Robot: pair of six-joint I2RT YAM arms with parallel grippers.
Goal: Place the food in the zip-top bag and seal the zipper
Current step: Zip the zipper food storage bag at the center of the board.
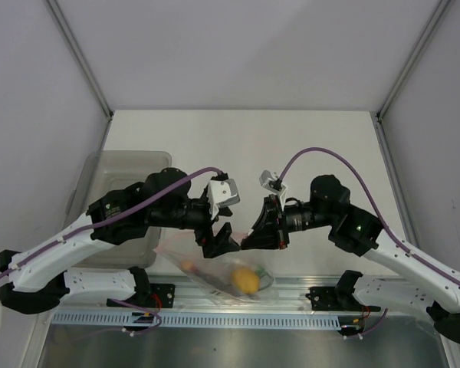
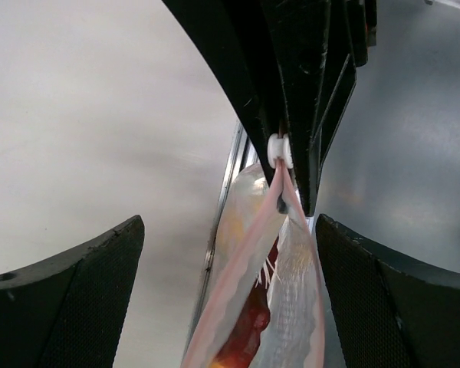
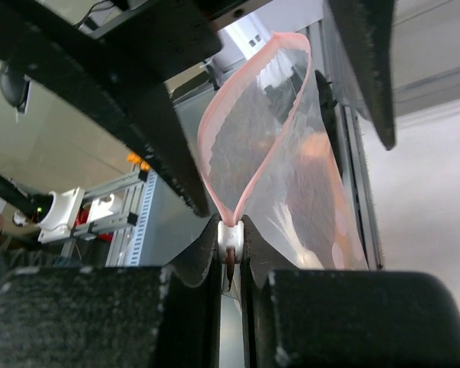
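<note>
Crinkly clear zip-top bag (image 1: 213, 274), pinkish zipper (image 3: 202, 142)

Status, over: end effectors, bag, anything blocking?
Right end effector shut on zipper slider. Left end effector open, straddling zip-top bag. Food inside, mouth unsealed. Nothing seen blocking.

You'll find a translucent grey bin (image 1: 126, 162) at the left edge of the white counter (image 1: 307, 146), beside the side wall (image 1: 31, 115). A slotted metal rail (image 1: 284, 300) runs along the counter's near edge.
</note>
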